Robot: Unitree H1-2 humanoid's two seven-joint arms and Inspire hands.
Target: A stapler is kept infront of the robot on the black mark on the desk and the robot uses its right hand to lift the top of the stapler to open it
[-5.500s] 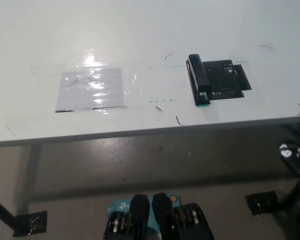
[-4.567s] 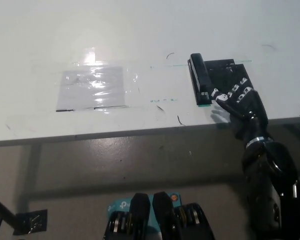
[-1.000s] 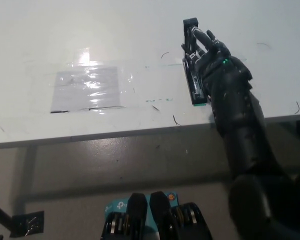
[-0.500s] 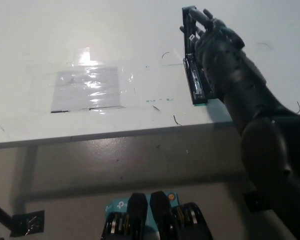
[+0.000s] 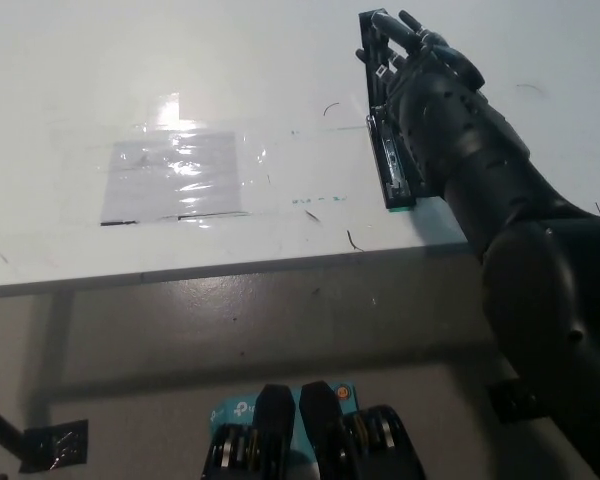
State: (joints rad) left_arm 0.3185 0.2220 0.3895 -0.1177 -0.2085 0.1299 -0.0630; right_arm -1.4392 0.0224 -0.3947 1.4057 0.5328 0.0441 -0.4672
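Black right hand [image 5: 425, 65] with fingers curled on the raised top of the stapler [image 5: 388, 150], whose base lies flat on the white worktop [image 5: 180, 80] near its front edge.

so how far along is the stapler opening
Done: the black right hand has reached the stapler and grips its top. In hand: the top is swung up off the base. Left: whether it is fully open is unclear. The left hand is out of view.
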